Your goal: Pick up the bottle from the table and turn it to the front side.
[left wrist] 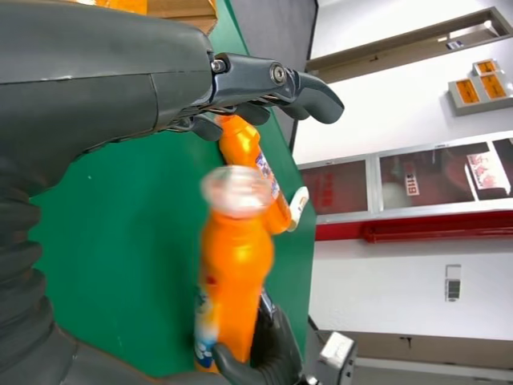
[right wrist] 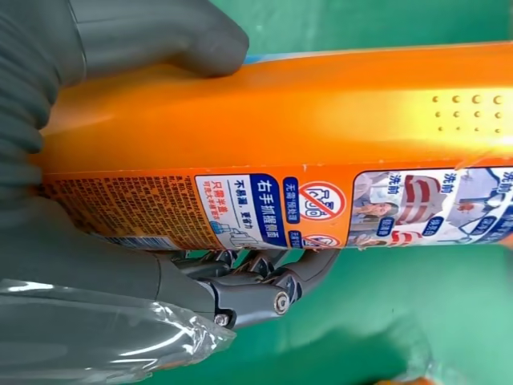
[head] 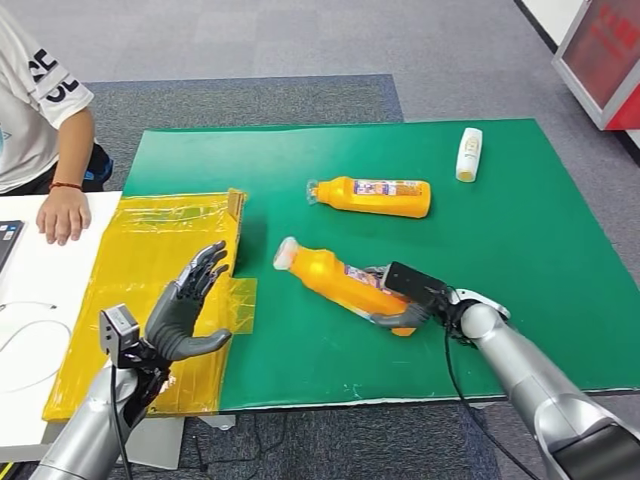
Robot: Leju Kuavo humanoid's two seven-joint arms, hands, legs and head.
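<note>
The desk (head: 528,250) under me carries a green mat, with a yellow sheet (head: 143,270) at its near left and a white surface beyond, where a person's hand (head: 63,213) rests. On the green lie one orange bottle and a small white bottle (head: 469,154) at the far right.

The bottle (head: 336,280) I am working on is held in the air above the middle of the mat, clear cap toward my left, its base end in my right hand (head: 411,298). That hand is clenched round it: in the right wrist view my thumb (right wrist: 181,36) presses one side of the orange body and my fingers (right wrist: 266,277) curl under the other, at the printed label. The bottle has left the mat. The second orange bottle (head: 373,196) lies farther off, well apart.

My left hand (head: 185,310) hangs above the yellow sheet, released, fingers spread, grasping nothing.

To do this well, I judge I should keep the squeeze firm, since the body looks smooth and I hold it near one end, so the cap end will want to droop. I would keep clear of the mat and roll my wrist until the main face shows, steering away from the farther bottle.

Both orange bottles are capped; what they contain I cannot see.
</note>
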